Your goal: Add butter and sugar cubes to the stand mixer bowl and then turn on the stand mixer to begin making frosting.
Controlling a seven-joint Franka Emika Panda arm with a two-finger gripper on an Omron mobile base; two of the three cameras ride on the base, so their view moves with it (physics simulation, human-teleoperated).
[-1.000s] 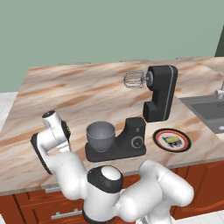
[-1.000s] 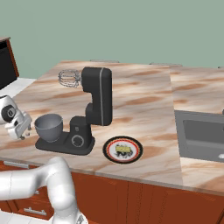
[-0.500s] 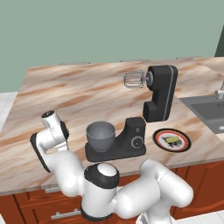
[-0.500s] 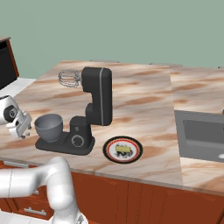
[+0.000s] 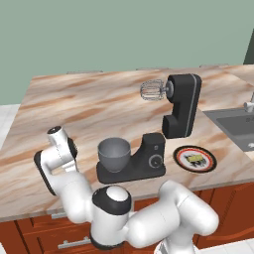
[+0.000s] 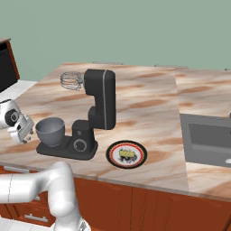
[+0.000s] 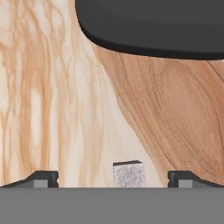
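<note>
Looking straight down at the marble counter, my gripper (image 7: 113,178) is open. One small greyish sugar cube (image 7: 128,174) lies on the counter between its two fingertips, touching neither. The black stand mixer (image 5: 181,103) has its head tilted up and its whisk (image 5: 152,91) raised. Its base edge (image 7: 153,30) lies just beyond the cube. The grey stand mixer bowl (image 5: 114,153) sits on that base, to the right of my hand (image 6: 19,126). The pale-yellow butter (image 6: 127,154) rests on a dark plate (image 5: 179,154) with a red rim.
A sink (image 6: 208,140) is sunk into the counter at the far right. The counter's front edge (image 5: 30,211) runs close below my hand, with wooden cabinet fronts beneath it.
</note>
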